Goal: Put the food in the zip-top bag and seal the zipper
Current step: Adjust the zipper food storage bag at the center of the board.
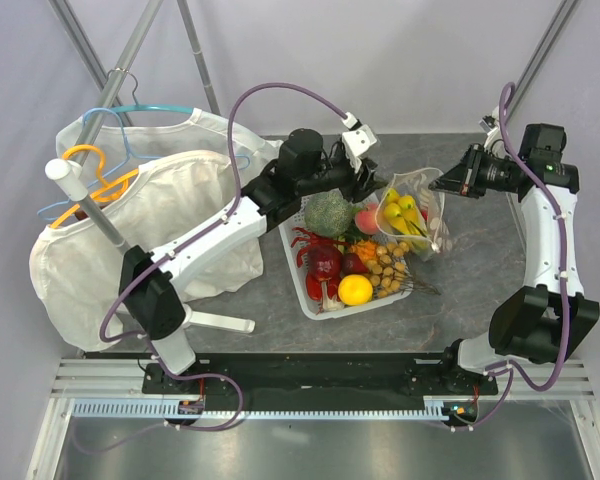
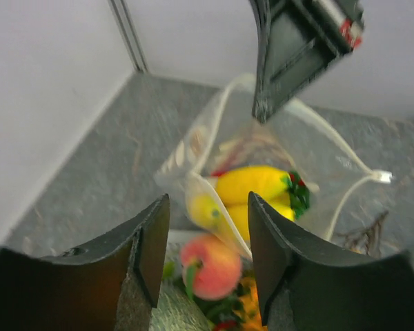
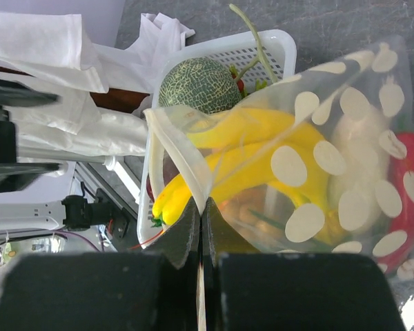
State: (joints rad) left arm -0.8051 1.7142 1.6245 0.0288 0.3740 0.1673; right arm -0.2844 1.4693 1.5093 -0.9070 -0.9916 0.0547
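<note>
The clear dotted zip-top bag (image 1: 417, 215) hangs open over the far right corner of the white basket (image 1: 310, 300). A yellow banana bunch (image 3: 252, 155) and a red chili (image 3: 408, 196) lie inside it. My right gripper (image 3: 201, 207) is shut on the bag's mouth edge and holds it up (image 1: 442, 183). My left gripper (image 2: 208, 207) is open and empty, hovering above a peach (image 2: 210, 265) just beside the bag's mouth (image 1: 368, 185). The zipper's small white piece (image 2: 383, 176) sits at the far end of the mouth strip.
The basket holds a green melon (image 1: 329, 212), a lemon (image 1: 355, 289), a dark red fruit (image 1: 325, 262) and a brown bunch (image 1: 388, 265). White garments with hangers (image 1: 100, 170) and a metal pole (image 1: 90, 200) fill the left side.
</note>
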